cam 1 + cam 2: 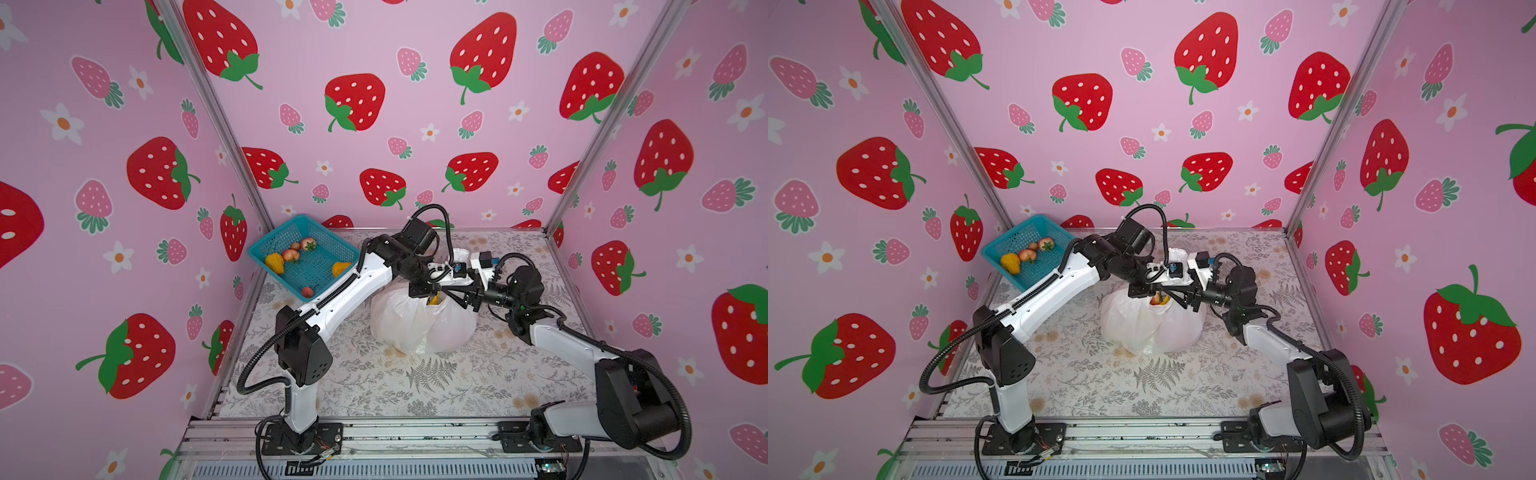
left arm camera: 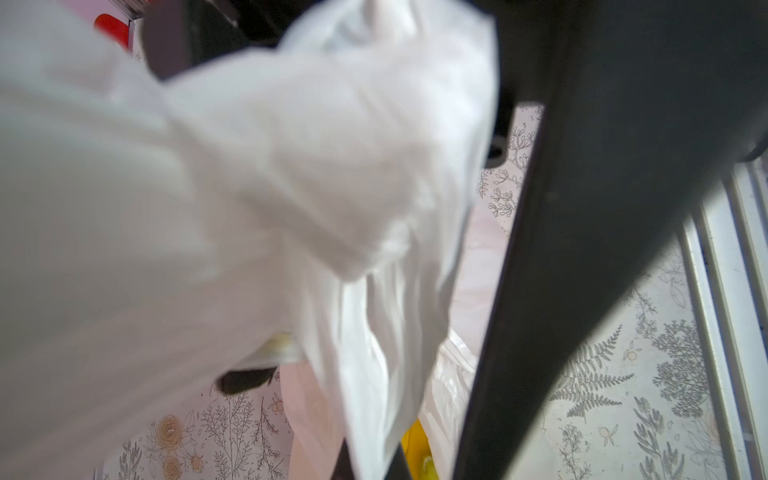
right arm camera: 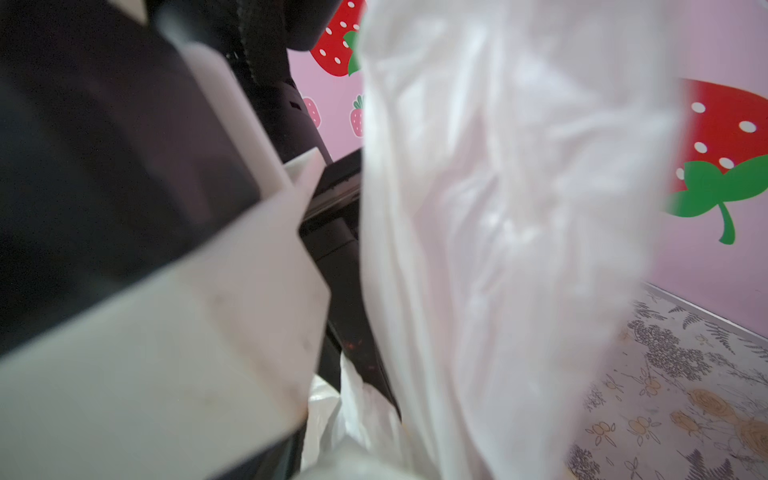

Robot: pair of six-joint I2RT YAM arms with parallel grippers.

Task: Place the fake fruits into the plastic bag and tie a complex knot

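The white plastic bag [image 1: 403, 324] [image 1: 1129, 324] sits bulging mid-table. A yellow fruit [image 1: 434, 300] and a red one [image 1: 1156, 298] show in its mouth. My left gripper [image 1: 430, 296] hangs over that mouth, shut on a strip of the bag's film [image 2: 374, 374]; yellow fruit [image 2: 415, 449] shows beside its fingers. My right gripper [image 1: 463, 297] faces it from the right with fingers spread, open. Bag film [image 3: 498, 208] drapes across the right wrist view and hides its jaws there. More fake fruits [image 1: 274, 262] [image 1: 308, 244] lie in the basket. The knot is out of view.
The teal mesh basket [image 1: 255, 249] [image 1: 992, 251] stands tilted at the back left corner against the wall. Both grippers meet above the bag. Pink strawberry-print walls close three sides, and an aluminium rail [image 1: 415, 432] runs along the front edge.
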